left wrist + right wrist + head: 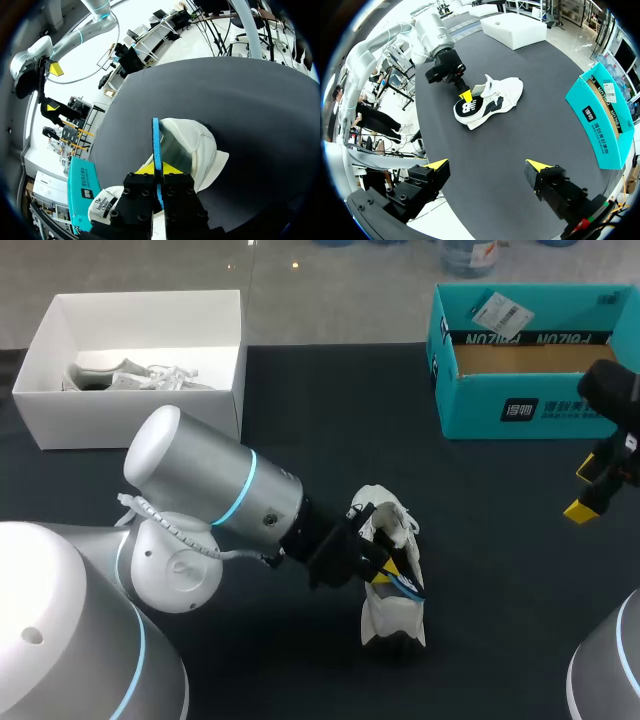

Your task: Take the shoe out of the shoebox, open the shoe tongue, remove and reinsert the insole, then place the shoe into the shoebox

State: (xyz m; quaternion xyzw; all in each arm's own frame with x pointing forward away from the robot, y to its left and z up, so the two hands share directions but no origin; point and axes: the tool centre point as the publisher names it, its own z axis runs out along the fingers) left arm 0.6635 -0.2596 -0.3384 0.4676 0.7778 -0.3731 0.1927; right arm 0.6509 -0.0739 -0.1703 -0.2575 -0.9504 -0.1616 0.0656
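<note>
Your left gripper [159,169], nearest the robot, was pinched tight on the edge of the blue insole [156,137], which stood on edge in the mouth of the white sneaker [192,145]. Whether the insole was on its way out or back in could not be told from this moment. Either way, you did best to move it along the sneaker's length, not across it. A thin foam sheet buckles if forced, and a light shoe with nothing pinning it is likely to drag along with the pull.

The sneaker stood upright on its sole near the middle of the dark table [300,420]. It was white with dark panels, its laces loose and its tongue folded back. It was well apart from both boxes.

Your right gripper [487,172] hung off to the right with its jaws spread wide, holding nothing. You might have brought it in to steady the heel.

At the far edge, the teal box [480,410] sat open. A white box [130,420] opposite held the other shoe, waiting for the sneaker.
</note>
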